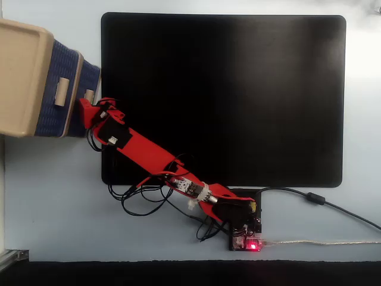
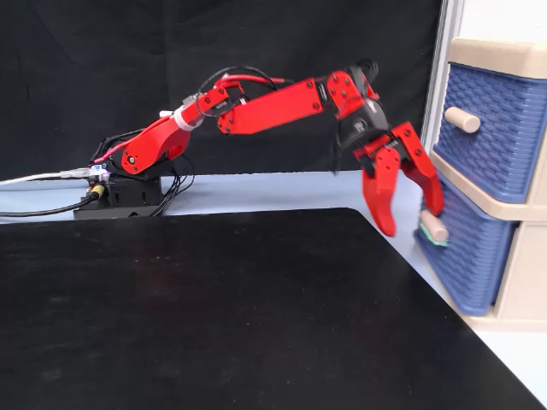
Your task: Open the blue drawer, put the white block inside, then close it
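The blue drawer (image 1: 91, 74) (image 2: 466, 260) is the lower one in a beige cabinet (image 1: 21, 77) (image 2: 521, 290), at the left of a fixed view and the right of the other. Its beige handle (image 1: 89, 94) (image 2: 433, 226) sticks out of the front. My red gripper (image 1: 89, 113) (image 2: 412, 219) hangs open and points down right in front of that handle. One fingertip (image 2: 436, 205) is just beside the handle, the other fingertip (image 2: 385, 226) is over the mat's corner. Nothing is between the jaws. The white block is out of view.
A larger-looking blue drawer (image 1: 62, 59) (image 2: 496, 128) with its own handle (image 1: 61, 89) (image 2: 461, 120) sits above. A black mat (image 1: 238, 89) (image 2: 214, 307) covers most of the table. The arm's base (image 1: 244, 229) (image 2: 120, 188) and loose cables (image 1: 143, 199) lie at the mat's edge.
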Controlling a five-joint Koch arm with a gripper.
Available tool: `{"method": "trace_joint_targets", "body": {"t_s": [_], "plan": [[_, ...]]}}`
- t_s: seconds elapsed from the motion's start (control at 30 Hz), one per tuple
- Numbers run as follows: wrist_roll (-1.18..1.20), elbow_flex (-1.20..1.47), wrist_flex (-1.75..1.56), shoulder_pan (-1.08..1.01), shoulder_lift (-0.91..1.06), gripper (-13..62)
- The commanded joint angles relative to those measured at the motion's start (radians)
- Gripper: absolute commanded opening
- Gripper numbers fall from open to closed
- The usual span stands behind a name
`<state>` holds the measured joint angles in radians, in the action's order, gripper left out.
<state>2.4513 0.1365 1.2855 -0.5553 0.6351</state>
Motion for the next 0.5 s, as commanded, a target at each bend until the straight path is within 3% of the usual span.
{"method": "trace_joint_targets", "body": {"t_s": [0.0, 0.17, 0.33, 0.43, 0.47], "plan": [[0.041, -0.028, -0.146, 0.008, 0.017, 33.7], [0.038, -0.031, -0.049, -0.003, 0.067, 34.1], [0.012, -0.029, 0.503, -0.227, 0.422, 34.0], [-0.178, -0.006, 0.741, -0.439, 0.578, 34.0], [-0.397, 0.06, 0.769, -0.572, 0.627, 33.9]]}}
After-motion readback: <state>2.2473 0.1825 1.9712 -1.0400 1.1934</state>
